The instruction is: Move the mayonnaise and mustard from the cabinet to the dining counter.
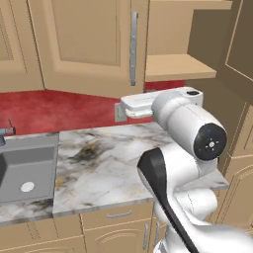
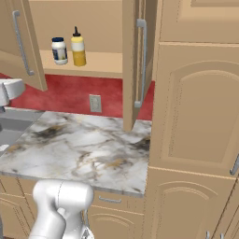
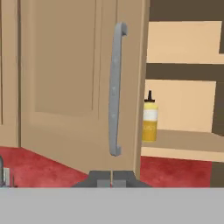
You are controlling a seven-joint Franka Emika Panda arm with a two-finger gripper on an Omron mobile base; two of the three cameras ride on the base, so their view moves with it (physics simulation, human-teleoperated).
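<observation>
So, going from the left side of the right base view: the mayonnaise (image 2: pixel 59 50) sits on the shelf of the open cabinet (image 2: pixel 100 61), in the upper left of the frame. It is a short white jar with a blue lid. I think it is light and hard, and maybe a bit slippery. Being squat, it should not tip easily. I would pinch it around its round body, under the lid.

Just to its right stands the mustard (image 2: pixel 78 48), close beside the jar. It is taller and thin, so I think it could fall over if I bump it. It is a squeeze bottle, so it may squish a little. I would hold it around the middle, on the pale band, not by the black tip.

In the hand view, the mustard (image 3: pixel 149 118) peeks out right of the middle of the frame, right behind the edge of the door (image 3: pixel 78 78). The long silver handle (image 3: pixel 115 87) is straight ahead of me. My gripper (image 3: pixel 111 178) is at the bottom middle, with my jaws closed and holding nothing.

That door stands partly in my way. The jar is hidden behind it from here.

Lower down in the left base view are the red wall (image 1: pixel 54 111), the grey sink (image 1: pixel 27 170) at the left, and its marble counter (image 1: pixel 104 158).
</observation>
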